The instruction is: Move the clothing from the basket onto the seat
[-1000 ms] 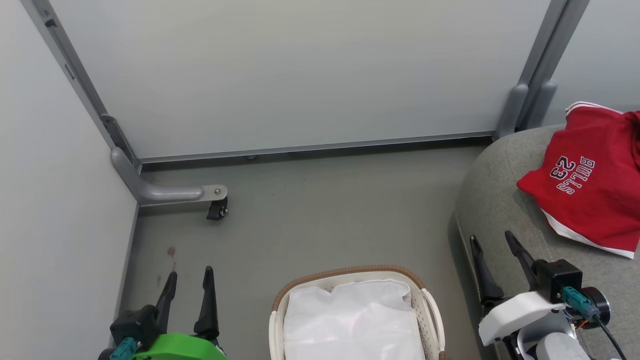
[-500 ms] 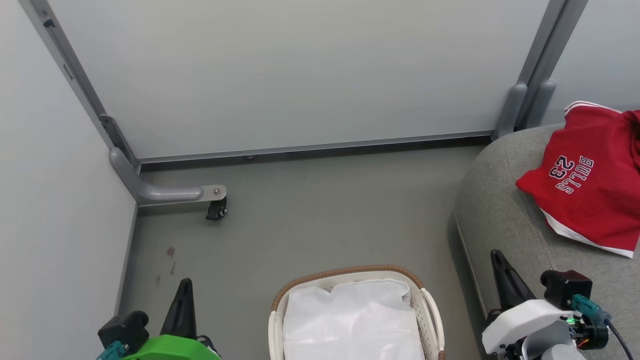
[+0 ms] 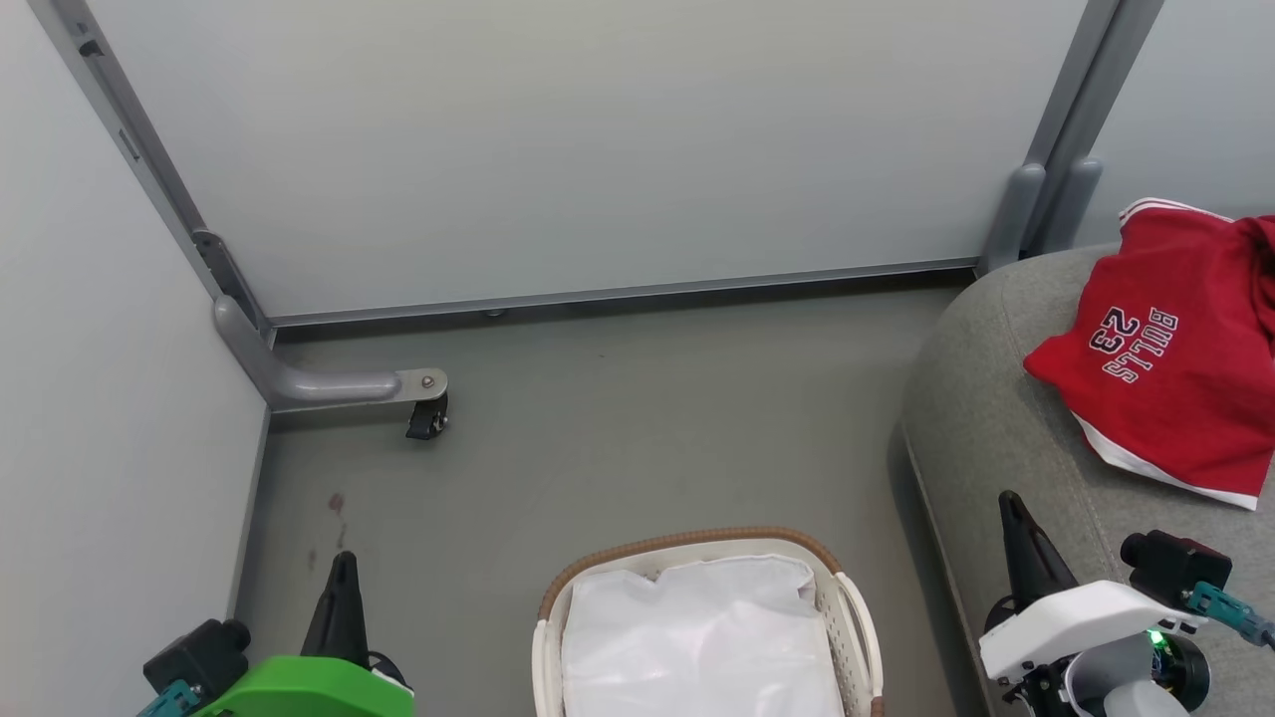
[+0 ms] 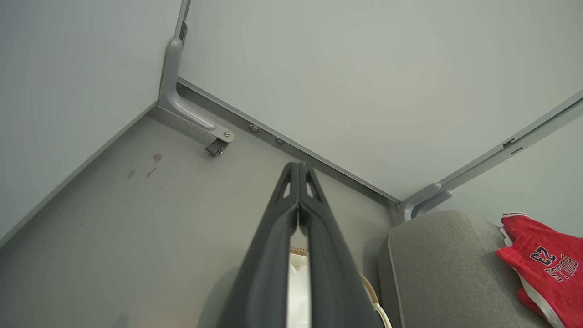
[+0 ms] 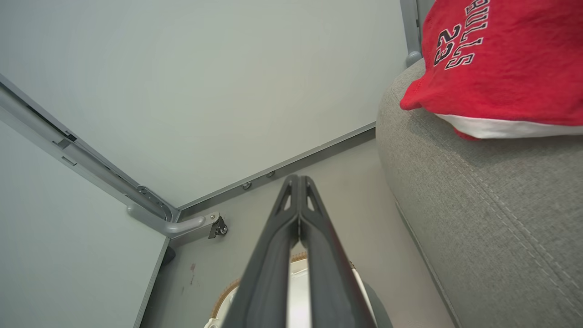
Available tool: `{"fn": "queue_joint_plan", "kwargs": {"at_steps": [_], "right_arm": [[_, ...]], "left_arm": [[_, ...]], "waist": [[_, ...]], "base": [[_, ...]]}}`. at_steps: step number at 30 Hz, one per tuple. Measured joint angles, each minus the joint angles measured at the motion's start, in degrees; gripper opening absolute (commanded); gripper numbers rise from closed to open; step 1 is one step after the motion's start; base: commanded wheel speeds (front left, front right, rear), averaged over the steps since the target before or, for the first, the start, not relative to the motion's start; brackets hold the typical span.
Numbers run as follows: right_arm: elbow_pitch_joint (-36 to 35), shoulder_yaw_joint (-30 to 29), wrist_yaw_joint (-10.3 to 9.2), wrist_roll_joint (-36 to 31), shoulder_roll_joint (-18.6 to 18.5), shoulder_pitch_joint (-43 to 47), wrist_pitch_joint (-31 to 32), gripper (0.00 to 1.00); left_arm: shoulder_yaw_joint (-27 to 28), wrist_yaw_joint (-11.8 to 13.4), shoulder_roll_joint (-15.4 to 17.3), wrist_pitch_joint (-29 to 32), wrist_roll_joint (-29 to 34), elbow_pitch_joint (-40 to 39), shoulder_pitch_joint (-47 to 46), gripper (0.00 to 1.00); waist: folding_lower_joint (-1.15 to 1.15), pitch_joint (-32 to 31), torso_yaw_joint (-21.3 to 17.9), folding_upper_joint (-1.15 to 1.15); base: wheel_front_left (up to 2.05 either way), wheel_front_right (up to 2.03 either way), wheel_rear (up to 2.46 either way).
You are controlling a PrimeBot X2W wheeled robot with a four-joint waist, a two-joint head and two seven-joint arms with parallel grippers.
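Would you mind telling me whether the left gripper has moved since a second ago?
Yes: the left gripper has shut and drawn back toward the lower left of the head view, farther from the basket.

The floor (image 3: 637, 428) is smooth and grey. A pale wall (image 3: 598, 149) stands at its far edge. In the left corner a bent grey metal leg (image 3: 329, 383) ends in a small black wheel (image 3: 425, 421) (touching the floor). Near it is a little red spot (image 3: 337, 503). A crumpled white sheet (image 3: 697, 637) lies nearer the front.

Pale grey partition walls (image 3: 598, 149), smooth grey floor (image 3: 647, 428), castor foot (image 3: 426, 416)
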Motion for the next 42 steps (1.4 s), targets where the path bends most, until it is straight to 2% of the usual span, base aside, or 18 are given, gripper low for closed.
{"fn": "queue_joint_plan", "kwargs": {"at_steps": [18, 42], "right_arm": [[-1.4, -1.4, -0.01, 15.3, -0.1, -0.1, 3.9, 0.00], [-2.8, -2.8, -0.01, 31.7, -0.2, -0.7, 8.1, 0.00]], "left_arm": [[2.5, -0.2, 0.0, 3.9, -13.2, -1.6, -1.3, 0.00], [5.3, -0.3, 0.0, 8.0, -27.0, -3.4, -2.5, 0.00]], "waist": [[0.00, 0.1, -0.5, 0.00], [0.00, 0.3, -1.0, 0.00]], "base": [[0.00, 0.00, 0.00], [0.00, 0.00, 0.00]]}}
